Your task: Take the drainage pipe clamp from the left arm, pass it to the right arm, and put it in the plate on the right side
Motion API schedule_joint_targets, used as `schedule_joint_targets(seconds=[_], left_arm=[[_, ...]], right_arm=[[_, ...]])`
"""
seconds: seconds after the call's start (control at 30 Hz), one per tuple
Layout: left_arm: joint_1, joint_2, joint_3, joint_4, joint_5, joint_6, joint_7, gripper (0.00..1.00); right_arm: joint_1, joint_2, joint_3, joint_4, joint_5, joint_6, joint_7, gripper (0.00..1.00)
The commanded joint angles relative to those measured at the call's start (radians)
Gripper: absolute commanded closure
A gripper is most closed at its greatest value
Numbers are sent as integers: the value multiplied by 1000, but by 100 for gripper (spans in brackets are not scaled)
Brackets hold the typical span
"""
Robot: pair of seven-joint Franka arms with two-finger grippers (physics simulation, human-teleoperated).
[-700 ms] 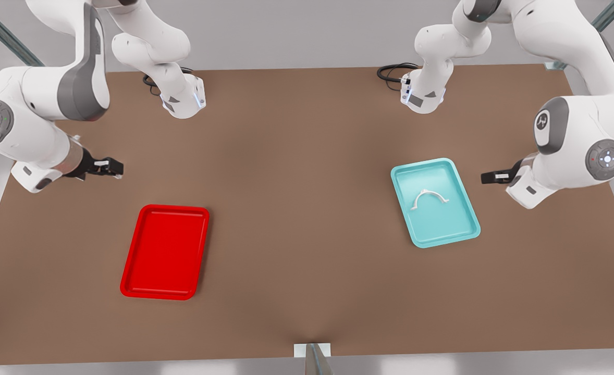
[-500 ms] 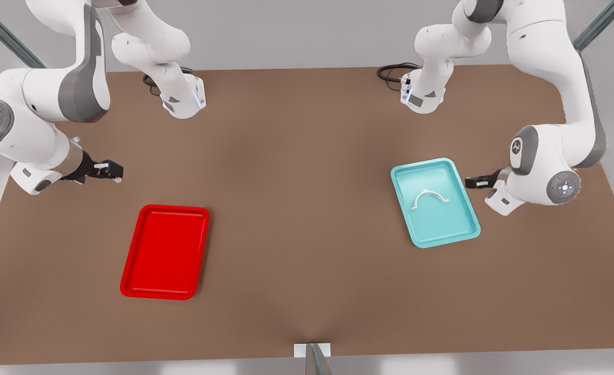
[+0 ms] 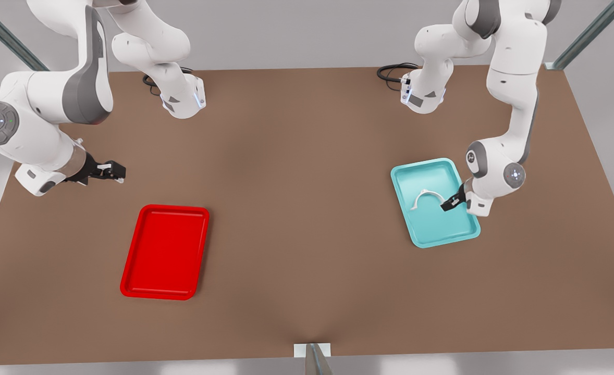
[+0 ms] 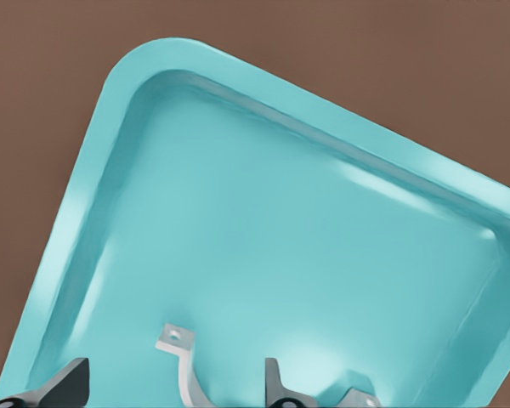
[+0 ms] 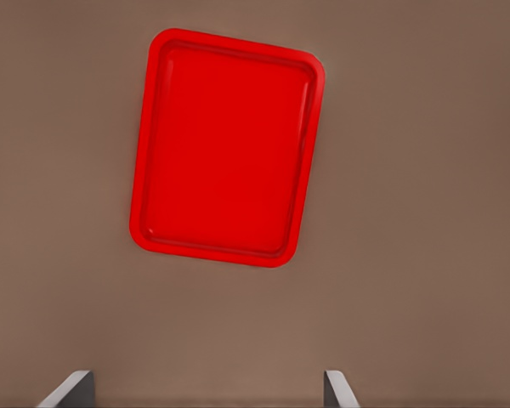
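My two trays sit well apart on the brown table (image 3: pixel 296 219): the turquoise tray (image 3: pixel 455 232) toward the front view's right, the red plate (image 3: pixel 164 252) toward the front view's left, with nothing standing between them. The drainage pipe clamp (image 3: pixel 429 197) lies inside the turquoise tray, roughly mid-tray, arch up, with a tab at each end.

My left gripper (image 3: pixel 450 204) hangs over that turquoise tray, right beside the clamp's tab on the side nearer the tray's long edge. From the left wrist view its fingers (image 4: pixel 276 387) are spread apart with the clamp (image 4: pixel 180 361) partly between them, gripping nothing. That arm drops steeply from its shoulder, wrist (image 3: pixel 489 174) bent over the tray's rim.

My right gripper (image 3: pixel 113 171) hovers above bare table, up and away from the red plate, pointing down at the table. Its fingers (image 5: pixel 72 391) are wide apart and empty, and the red plate (image 5: pixel 225 149) sits ahead of them in the wrist camera. That arm waits.
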State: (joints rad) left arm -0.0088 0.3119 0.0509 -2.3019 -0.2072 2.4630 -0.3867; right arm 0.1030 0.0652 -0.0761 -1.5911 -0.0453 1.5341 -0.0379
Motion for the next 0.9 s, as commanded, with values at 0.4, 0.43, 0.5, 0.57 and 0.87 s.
schedule_joint_targets(seconds=[0.4,0.43,0.5,0.57,0.87], left_arm=[[-31,65,0,-33,32,105,-440,47],[-31,64,1,-33,32,103,-440,47],[-31,65,1,-33,32,105,-437,46],[-31,65,1,-33,32,103,-436,45],[-30,44,1,-31,32,60,-400,45]], right_arm=[[1,4,-1,-16,1,1,-10,0],[1,4,-1,-16,1,1,-10,0],[1,1,-1,-23,1,1,-10,0],[1,1,-1,-24,1,1,-10,0],[1,5,-1,-26,1,1,-10,0]])
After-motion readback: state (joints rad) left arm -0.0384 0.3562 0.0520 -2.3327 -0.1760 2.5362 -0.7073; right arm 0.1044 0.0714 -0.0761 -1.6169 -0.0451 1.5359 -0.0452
